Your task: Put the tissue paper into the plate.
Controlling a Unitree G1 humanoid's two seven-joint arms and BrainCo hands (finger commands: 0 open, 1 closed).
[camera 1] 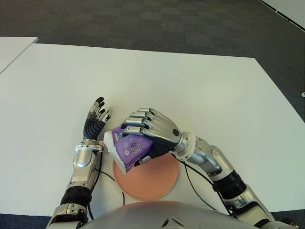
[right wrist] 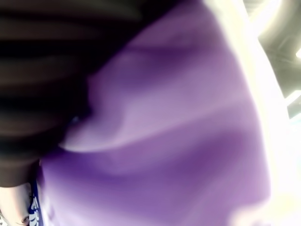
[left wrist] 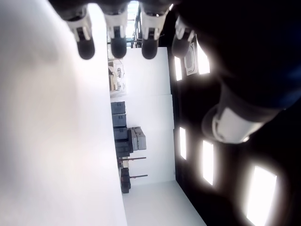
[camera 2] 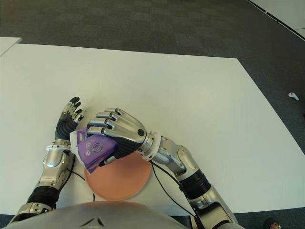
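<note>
Tissue paper point(camera 1: 129, 147) — crinkly purple pack — gripped in right hand point(camera 1: 151, 130) above round, smooth orange plate point(camera 1: 153, 183).

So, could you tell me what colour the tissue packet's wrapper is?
Purple with white edges; the soft plastic tissue packet, held in the right robot hand, shows best in the left eye view.

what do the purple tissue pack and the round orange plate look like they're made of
Purple tissue pack: soft, glossy plastic film by the look of it, since it creases and bulges in the right hand and its white sealed edges catch light.

Round orange plate: smooth, matte, uniform salmon colour with no visible glaze shine; probably plastic or silicone, though ceramic cannot be ruled out.

The left hand shows left of the pack, open.
</note>
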